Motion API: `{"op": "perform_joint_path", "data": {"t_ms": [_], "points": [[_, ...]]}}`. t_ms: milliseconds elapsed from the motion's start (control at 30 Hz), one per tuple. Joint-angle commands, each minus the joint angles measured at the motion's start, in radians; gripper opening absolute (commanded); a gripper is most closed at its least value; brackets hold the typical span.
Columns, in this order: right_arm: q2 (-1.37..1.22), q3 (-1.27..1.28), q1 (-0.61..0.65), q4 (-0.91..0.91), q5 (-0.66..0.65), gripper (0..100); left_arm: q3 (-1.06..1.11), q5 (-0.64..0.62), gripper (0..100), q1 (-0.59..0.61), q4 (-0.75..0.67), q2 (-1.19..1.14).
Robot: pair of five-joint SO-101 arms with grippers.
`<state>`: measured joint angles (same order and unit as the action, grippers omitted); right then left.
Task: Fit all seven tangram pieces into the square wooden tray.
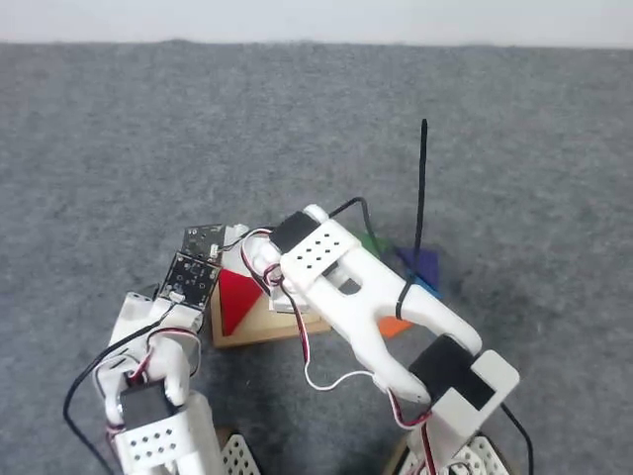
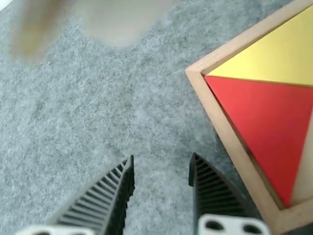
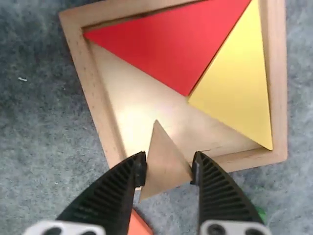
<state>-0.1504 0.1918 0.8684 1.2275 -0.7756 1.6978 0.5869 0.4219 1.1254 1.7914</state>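
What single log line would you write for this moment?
right gripper: shut on wooden triangle, over tray rim | left gripper: open, beside tray | in tray: red triangle, yellow triangle

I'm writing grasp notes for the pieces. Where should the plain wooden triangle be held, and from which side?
Pinch the plain wooden triangle across its two slanted edges near the wide end, coming from outside the tray rim, as the right gripper does. Its tip then points over the bare tray floor, probably free to slide in.
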Motion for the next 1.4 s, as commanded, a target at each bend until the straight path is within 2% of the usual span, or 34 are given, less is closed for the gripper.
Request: {"op": "perform_joint_path", "data": {"t_ms": [0, 167, 600, 767, 967, 1133, 1267, 1367], "points": [[-0.008, -0.008, 0.054, -0.004, -0.034, 11.3, -0.027, -0.011, 18, 0.035, -0.003, 0.017], [-0.053, -0.061, 0.053, 0.005, 0.012, 11.3, -0.050, -0.146, 18, 0.137, -0.055, 0.031], [-0.113, -0.149, 0.059, 0.005, 0.012, 11.3, -0.053, -0.451, 18, 0.319, -0.218, 0.031], [-0.147, -0.175, 0.102, 0.008, 0.011, 11.7, -0.064, -0.471, 18, 0.333, -0.215, 0.031], [-0.183, -0.238, 0.122, 0.097, 0.014, 25.9, -0.064, -0.471, 18, 0.333, -0.215, 0.031], [-0.200, -0.250, 0.122, 0.102, 0.014, 32.7, -0.062, -0.471, 18, 0.333, -0.215, 0.031], [-0.168, -0.278, 0.108, 0.150, 0.017, 32.9, -0.061, -0.471, 18, 0.333, -0.215, 0.031], [-0.110, -0.299, 0.065, 0.208, 0.046, 29.4, -0.061, -0.471, 18, 0.333, -0.215, 0.031]]}}
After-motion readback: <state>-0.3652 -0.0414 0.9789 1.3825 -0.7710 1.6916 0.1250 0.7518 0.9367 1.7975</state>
